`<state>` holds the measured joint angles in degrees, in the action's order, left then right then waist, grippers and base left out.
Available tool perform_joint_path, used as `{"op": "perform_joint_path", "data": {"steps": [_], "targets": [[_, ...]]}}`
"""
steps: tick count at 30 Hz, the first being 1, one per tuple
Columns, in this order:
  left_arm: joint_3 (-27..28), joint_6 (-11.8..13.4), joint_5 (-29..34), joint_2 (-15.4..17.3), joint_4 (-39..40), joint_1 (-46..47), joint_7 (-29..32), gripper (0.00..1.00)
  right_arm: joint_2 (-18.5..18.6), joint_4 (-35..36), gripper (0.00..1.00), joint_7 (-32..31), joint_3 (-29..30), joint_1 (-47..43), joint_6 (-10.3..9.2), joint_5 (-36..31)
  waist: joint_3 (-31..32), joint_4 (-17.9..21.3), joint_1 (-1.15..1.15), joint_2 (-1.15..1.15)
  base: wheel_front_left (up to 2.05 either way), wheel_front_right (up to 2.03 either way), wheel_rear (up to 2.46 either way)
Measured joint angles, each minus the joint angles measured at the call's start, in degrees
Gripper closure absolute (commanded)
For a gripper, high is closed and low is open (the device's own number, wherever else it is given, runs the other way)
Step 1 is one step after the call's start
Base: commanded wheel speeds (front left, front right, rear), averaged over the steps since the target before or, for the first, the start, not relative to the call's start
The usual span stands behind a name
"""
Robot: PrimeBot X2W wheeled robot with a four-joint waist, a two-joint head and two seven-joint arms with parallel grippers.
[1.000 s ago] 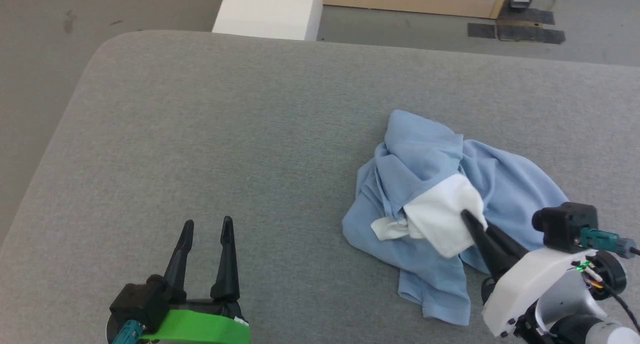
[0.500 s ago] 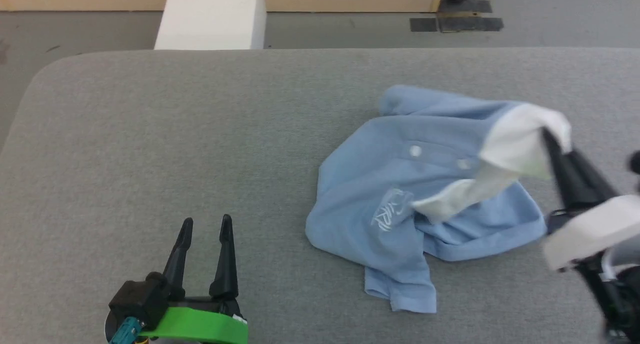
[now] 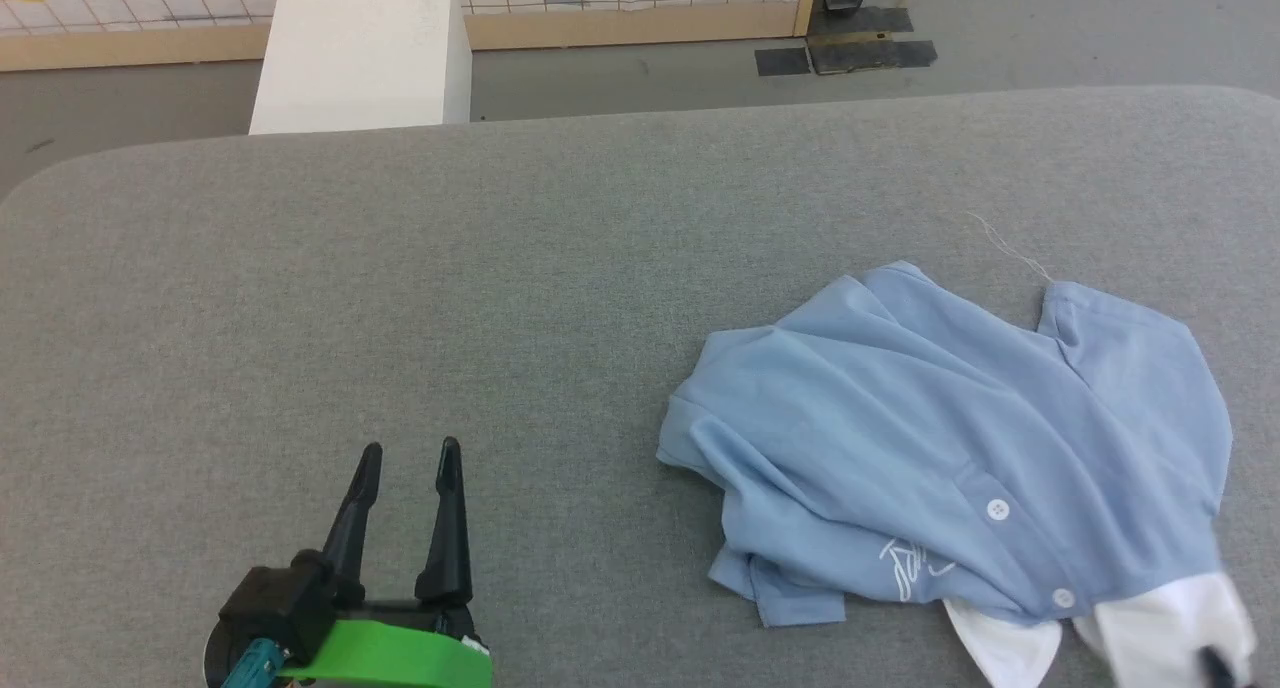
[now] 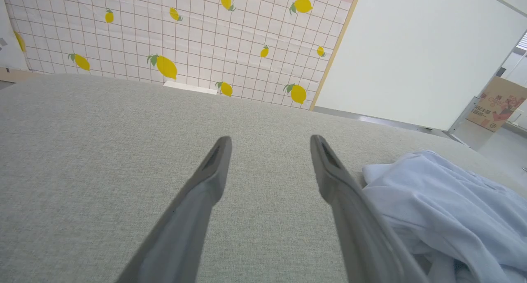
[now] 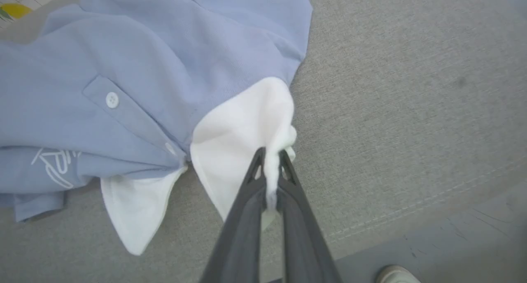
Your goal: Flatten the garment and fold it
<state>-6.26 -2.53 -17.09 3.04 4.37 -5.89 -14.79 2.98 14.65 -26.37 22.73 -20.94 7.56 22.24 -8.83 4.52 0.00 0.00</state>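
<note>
Lying on the near right part of the gray counter [image 3: 500,268], the garment [image 3: 950,438] is a light blue shirt. It is partly spread out, with bumps and folds in it. Its white collar [image 3: 1160,633] is at the near right end, close to the counter's near edge. Two small white buttons [image 3: 997,509] and some white writing [image 3: 910,568] show on the blue cloth just beside the collar. A thin loose thread [image 3: 1010,248] lies on the counter at the shirt's far side.

The right gripper [image 5: 269,153] has its jaws clenched on one tip of the collar, with white cloth squeezed between the two dark fingers. The other collar tip lies flat on the counter.

The left gripper [image 3: 405,453] is at the near left, well apart from the shirt. Its jaws are released, with nothing between them, and its fingers point to the far side.

Past the far edge, a white block [image 3: 360,48] stands on the floor. Behind it is a wall [image 4: 164,36] with squares and yellow lemons. The toe of a pale shoe [image 5: 395,274] shows on the floor near the counter.
</note>
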Motion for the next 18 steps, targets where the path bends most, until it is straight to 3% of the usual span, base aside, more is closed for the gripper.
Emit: {"op": "perform_joint_path", "data": {"steps": [3,5,6,10,18], "targets": [[-0.1,-0.4,0.3,0.0,-0.2,0.0,0.0,0.0,-0.1,-5.0,0.96,3.4,-3.8,-0.2,0.0,-0.2,0.3,0.2,0.0,0.0,0.0,0.0,0.0],[-0.1,-0.4,0.5,0.0,-0.2,0.0,0.0,0.0,-0.1,-6.6,0.56,5.3,-5.3,0.2,0.0,-1.4,0.5,0.3,0.0,0.0,0.0,0.0,0.0],[-0.2,-0.5,0.5,0.0,-0.3,0.0,0.0,0.0,-0.2,-7.2,0.02,6.2,-5.8,0.8,0.0,-1.3,0.6,0.3,0.0,0.0,0.0,0.0,0.0],[-0.3,-0.5,0.5,0.0,-0.5,0.0,0.0,0.0,-0.2,-5.3,0.0,6.5,-6.5,3.5,0.0,-0.6,1.2,0.0,0.0,0.0,0.0,0.0,0.0],[-0.4,-0.7,0.5,0.0,-0.4,-1.0,0.0,0.0,-0.1,15.7,0.0,-5.9,-5.3,12.3,0.0,-1.3,1.9,-1.6,0.0,0.0,0.0,0.0,0.0]]}}
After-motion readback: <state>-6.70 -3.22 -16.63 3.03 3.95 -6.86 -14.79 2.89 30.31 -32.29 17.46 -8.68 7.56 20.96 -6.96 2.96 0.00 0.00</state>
